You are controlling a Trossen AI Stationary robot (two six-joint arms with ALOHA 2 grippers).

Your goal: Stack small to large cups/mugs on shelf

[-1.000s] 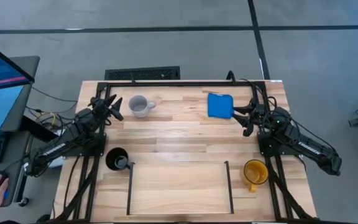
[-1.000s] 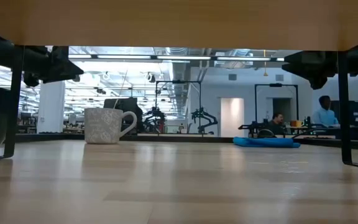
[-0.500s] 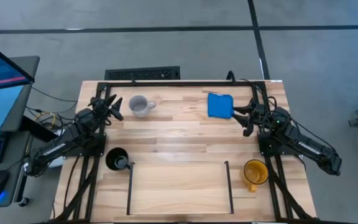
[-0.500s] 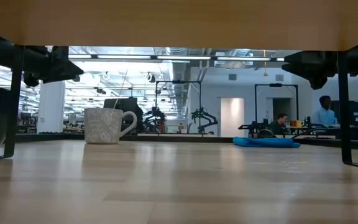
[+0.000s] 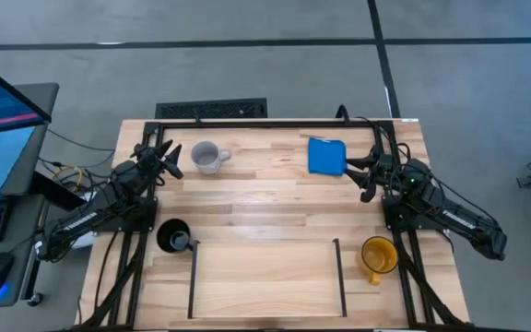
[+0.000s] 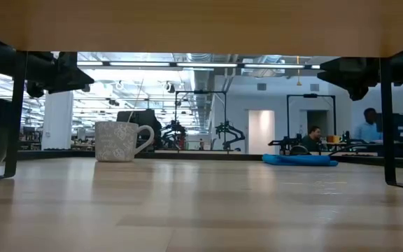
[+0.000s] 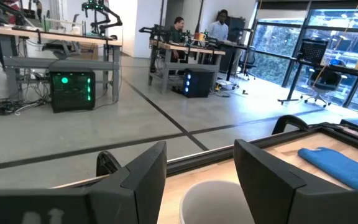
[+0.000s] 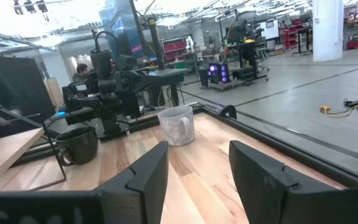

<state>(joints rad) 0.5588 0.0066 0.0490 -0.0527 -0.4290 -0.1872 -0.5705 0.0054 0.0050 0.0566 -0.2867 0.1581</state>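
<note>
The pale grey-white mug (image 5: 207, 157) stands upright at the table's far left; it also shows in the low view (image 6: 117, 141). The small black mug (image 5: 174, 237) stands just left of the shelf's left bar. The yellow-orange mug (image 5: 377, 255) stands just right of the right bar. The shelf (image 5: 265, 277) is the wood-plank area between two black bars at the near edge. My left gripper (image 5: 171, 159) is open, just left of the grey-white mug, whose rim (image 7: 216, 202) shows between its fingers. My right gripper (image 5: 356, 177) is open, right of the blue cloth (image 5: 326, 156).
The blue cloth lies flat at the far right of the table. A black metal frame (image 5: 275, 122) runs along the far edge and down both sides. The shelf's two bars (image 6: 16, 112) stand upright. People sit at desks in the room beyond.
Both arms and all three mugs have kept still. A person's hand that lay on a mouse beside the table's left near corner has drawn out of view.
</note>
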